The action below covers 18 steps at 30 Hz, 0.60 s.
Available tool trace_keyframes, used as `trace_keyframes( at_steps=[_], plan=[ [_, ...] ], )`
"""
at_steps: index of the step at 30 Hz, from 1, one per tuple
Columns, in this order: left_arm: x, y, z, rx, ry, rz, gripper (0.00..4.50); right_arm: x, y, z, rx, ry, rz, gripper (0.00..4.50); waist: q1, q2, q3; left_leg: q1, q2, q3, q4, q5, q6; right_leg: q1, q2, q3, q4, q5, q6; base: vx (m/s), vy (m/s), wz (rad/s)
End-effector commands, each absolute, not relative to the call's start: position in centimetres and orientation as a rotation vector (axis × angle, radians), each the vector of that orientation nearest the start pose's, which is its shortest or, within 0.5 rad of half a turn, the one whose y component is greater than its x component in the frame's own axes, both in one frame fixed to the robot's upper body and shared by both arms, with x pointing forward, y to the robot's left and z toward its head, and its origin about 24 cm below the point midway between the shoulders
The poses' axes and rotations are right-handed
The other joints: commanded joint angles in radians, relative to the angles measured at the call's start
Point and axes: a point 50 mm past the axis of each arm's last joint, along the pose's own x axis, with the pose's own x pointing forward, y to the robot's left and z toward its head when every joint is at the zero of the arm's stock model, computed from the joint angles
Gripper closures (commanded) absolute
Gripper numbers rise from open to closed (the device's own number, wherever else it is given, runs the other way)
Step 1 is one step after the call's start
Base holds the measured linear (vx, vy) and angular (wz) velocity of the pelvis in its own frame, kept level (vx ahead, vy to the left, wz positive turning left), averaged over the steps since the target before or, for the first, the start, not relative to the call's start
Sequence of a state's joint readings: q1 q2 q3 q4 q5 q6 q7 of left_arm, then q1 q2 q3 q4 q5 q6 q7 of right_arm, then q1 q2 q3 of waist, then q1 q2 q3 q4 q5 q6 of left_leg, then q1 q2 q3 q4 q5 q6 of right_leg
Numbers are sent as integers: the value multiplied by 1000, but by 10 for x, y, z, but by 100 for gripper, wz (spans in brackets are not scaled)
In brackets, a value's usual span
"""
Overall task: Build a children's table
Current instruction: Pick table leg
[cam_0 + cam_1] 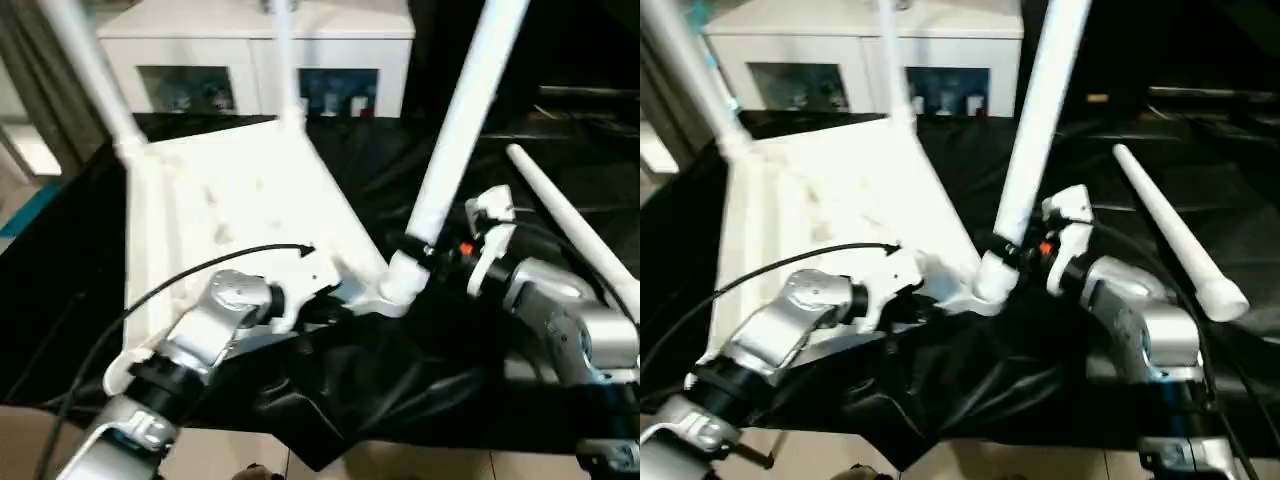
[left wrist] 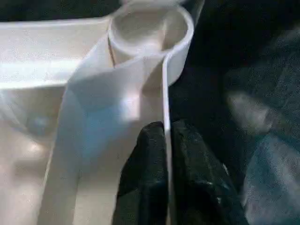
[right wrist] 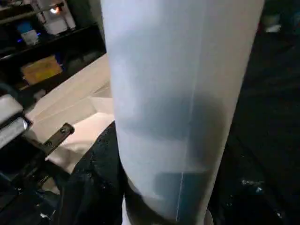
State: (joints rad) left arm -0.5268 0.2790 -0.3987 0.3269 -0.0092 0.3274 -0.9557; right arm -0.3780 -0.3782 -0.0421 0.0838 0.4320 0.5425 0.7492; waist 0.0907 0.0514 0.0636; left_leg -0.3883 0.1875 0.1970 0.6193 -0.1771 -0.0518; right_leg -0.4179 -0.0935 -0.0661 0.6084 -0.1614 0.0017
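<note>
Left eye: the table [image 1: 230,200] lies upside down on the black cloth [image 1: 400,380], three legs up. Two legs stand at its 11 and 12 o'clock corners; a third leg [image 1: 455,140] leans toward 1 o'clock just off the near-right socket [image 1: 400,285], the right gripper [image 1: 437,250] clamped round its base. A spare leg [image 1: 575,225] lies at 3 o'clock, long axis running 10 to 4, so two corners are left, I'd say

Left wrist: the left gripper [image 2: 167,161] pinches the tabletop's thin rim [image 2: 165,103] just short of the socket [image 2: 150,33]

Right wrist: the held leg [image 3: 180,93] rises straight between the dark fingers [image 3: 93,178]
</note>
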Motion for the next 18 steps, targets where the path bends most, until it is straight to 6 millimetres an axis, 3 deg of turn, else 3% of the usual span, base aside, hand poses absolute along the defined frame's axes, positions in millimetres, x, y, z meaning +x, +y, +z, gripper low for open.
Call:
trace_keyframes(
  at_steps=[1, 3, 5, 7, 9, 11, 13, 14, 15, 16, 17, 18],
  plan=[
    [306, 79, 66, 393, 351, -1258, 365, 301, -176, 108, 130, 183, 801, 261, -4, -22, -83, 17, 34, -19, -75, -180, 48, 50, -46, 39, -76, -293, -171, 0, 0, 0],
    [307, 82, 75, 372, 286, -1248, 355, 297, -183, 113, 141, 157, 764, 261, -5, -23, -82, 15, 33, -19, -76, -180, 51, 53, -47, 39, -75, -282, -174, 0, 0, 0],
    [308, 86, 82, 351, 253, -1231, 355, 295, -185, 117, 142, 136, 741, 261, -4, -16, -83, 14, 32, -20, -75, -182, 47, 53, -49, 38, -75, -290, -176, 0, 0, 0],
    [308, 92, 91, 304, 224, -1205, 355, 295, -187, 120, 117, 110, 694, 261, -9, -17, -78, 16, 30, -19, -77, -213, 37, 51, -47, 35, -83, -353, -164, 0, 0, 0],
    [313, 101, 106, 216, 160, -1098, 355, 299, -190, 123, 47, 67, 577, 261, -14, -7, -77, 16, 32, -21, -79, -234, 18, 49, -46, 34, -83, -373, -159, 0, 0, 0],
    [320, 112, 116, 148, 91, -921, 355, 304, -192, 127, -35, 22, 444, 261, -24, -5, -74, 18, 29, -21, -79, -257, -2, 46, -41, 31, -85, -379, -160, 0, 0, 0],
    [329, 138, 120, 84, 69, -580, 355, 304, -192, 130, 5, 9, 374, 261, -37, -5, -75, 18, 23, -22, -75, -277, 4, 50, -36, 26, -88, -404, -145, 0, 0, 0],
    [325, 149, 118, 41, 65, -485, 355, 302, -189, 131, 15, -5, 355, 261, -38, -7, -76, 20, 21, -23, -76, -279, 12, 50, -35, 25, -93, -418, -135, 0, 0, 0],
    [321, 155, 117, 13, 62, -432, 355, 299, -187, 131, 17, -16, 341, 261, -44, -15, -76, 9, 22, -25, -79, -257, 22, 57, -36, 24, -91, -409, -124, 0, 0, 0],
    [312, 163, 113, -24, 53, -361, 355, 295, -182, 128, 21, -14, 321, 261, -46, -14, -78, 10, 24, -24, -78, -241, 32, 51, -35, 26, -91, -397, -118, 0, 0, 0],
    [304, 171, 109, -54, 48, -272, 355, 291, -177, 123, 36, 2, 304, 261, -50, -19, -79, 7, 25, -25, -78, -235, 36, 52, -34, 26, -88, -388, -118, 0, 0, 0],
    [294, 179, 107, -36, 7, -166, 355, 286, -171, 114, 75, 14, 286, 261, -52, -11, -81, 4, 30, -25, -79, -206, 47, 53, -35, 28, -87, -337, -125, 0, 0, 0]
  ],
)
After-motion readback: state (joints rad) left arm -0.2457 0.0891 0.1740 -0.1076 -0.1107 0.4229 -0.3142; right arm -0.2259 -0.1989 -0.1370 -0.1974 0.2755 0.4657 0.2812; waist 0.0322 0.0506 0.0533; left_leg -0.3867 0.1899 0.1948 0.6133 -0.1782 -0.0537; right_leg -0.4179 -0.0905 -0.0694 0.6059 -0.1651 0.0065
